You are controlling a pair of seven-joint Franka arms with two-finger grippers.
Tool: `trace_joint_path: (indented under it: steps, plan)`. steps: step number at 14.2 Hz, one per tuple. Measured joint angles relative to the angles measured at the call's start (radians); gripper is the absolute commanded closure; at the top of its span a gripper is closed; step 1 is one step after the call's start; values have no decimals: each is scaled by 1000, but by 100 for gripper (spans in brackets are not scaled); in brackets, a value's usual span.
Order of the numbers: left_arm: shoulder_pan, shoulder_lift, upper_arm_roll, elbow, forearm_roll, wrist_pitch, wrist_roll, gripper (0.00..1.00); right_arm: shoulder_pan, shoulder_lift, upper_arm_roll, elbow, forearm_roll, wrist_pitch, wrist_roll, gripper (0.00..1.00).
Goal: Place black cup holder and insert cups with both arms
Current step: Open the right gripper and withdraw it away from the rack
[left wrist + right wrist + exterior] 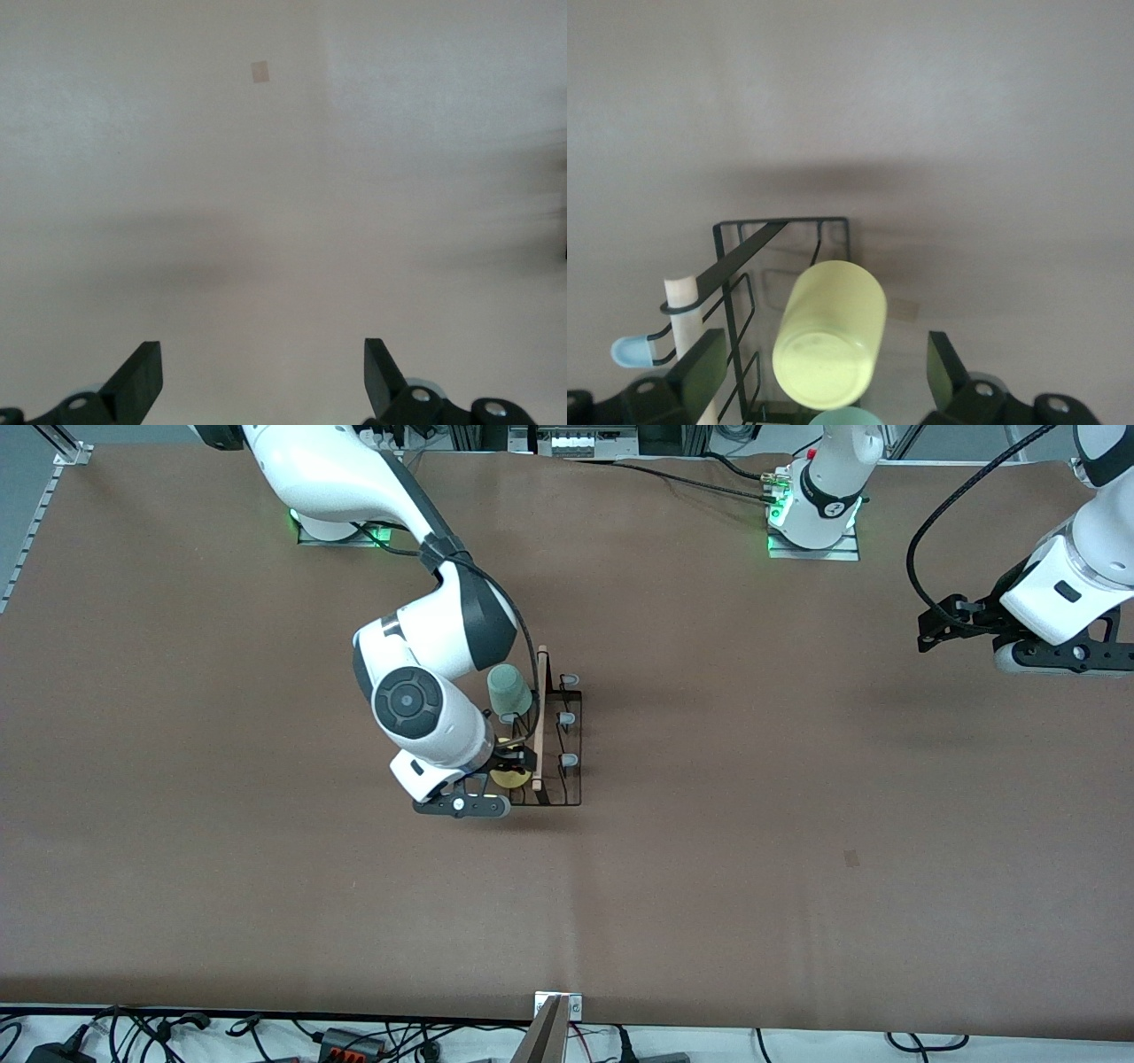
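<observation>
Item: thin black wire cup holder [560, 744], yellow plastic tumbler [830, 335] on a prong
My right gripper [824, 372] stood spread around it, unclamped; left gripper [263, 379] waited apart over bare brown table [797, 824]

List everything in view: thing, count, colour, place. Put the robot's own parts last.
black cup holder: one, black wire with a light wooden handle, mid-table, toward the right arm's end.
prongs: three bare ones seen, pale grey-blue tips, on the holder's side toward the left arm.
green cup: one, pale green, upturned on the holder, farther from the front camera than the yellow one.
yellow cup: one, yellow, upturned on the holder.
table: one, brown cover.
cables: several, black, along the table edge nearest the front camera.
right claw: one, black, open, either side of the yellow cup.
left claw: one, black, open, waiting over bare table at the left arm's end.
</observation>
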Motion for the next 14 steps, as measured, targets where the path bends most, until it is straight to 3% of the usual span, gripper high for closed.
trace_joint_path:
  steps: [8,14]
  plan:
    - [1,2,0,0,0,0,0,0,-63,-110,-242,2,-11,-185,-260,0]
    - [2,3,1,0,0,0,0,0,-82,-160,-278,2,-11,-195,-273,0]
